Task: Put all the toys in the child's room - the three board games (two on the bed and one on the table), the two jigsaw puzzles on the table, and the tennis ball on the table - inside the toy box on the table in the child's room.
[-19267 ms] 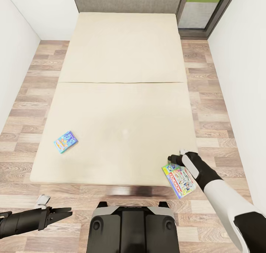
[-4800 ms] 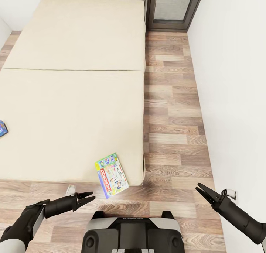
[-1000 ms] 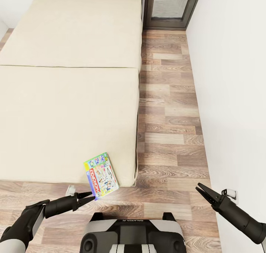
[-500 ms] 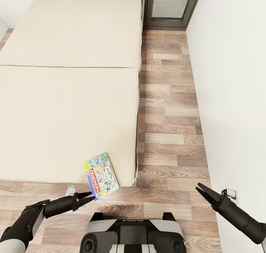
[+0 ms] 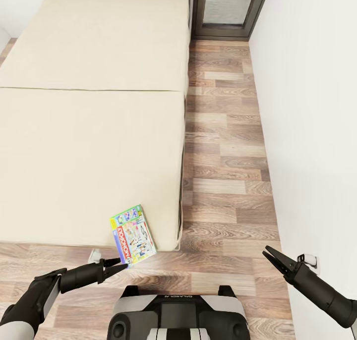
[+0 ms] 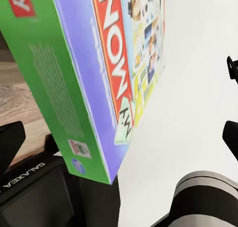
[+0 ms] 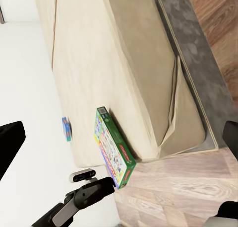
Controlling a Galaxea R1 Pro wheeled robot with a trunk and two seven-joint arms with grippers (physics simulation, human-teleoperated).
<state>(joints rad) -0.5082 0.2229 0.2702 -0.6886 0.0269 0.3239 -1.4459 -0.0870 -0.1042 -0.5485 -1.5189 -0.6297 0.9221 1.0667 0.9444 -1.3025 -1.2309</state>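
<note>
One board game (image 5: 132, 235), a flat box with a green back and red MONOPOLY lettering, lies on the bed (image 5: 89, 151) at its near right corner and overhangs the front edge. My left gripper (image 5: 122, 265) is open just short of the box's near corner, not touching it. The left wrist view has the box (image 6: 106, 73) close up between the open fingers (image 6: 9, 146). My right gripper (image 5: 267, 253) hangs open over the floor by the right wall. From the right wrist I see this box (image 7: 115, 150) and, farther along the bed, a small blue board game (image 7: 66, 128).
Wood floor (image 5: 223, 181) runs between the bed's right side and the white wall (image 5: 317, 131). A dark-framed glass door (image 5: 228, 7) stands at the far end of that strip. My base (image 5: 173, 315) is right in front of the bed's near edge.
The whole picture has slid slightly to the left, so the camera moved a little. Both grippers stay open in the same pose, and the box stays on the bed edge.
</note>
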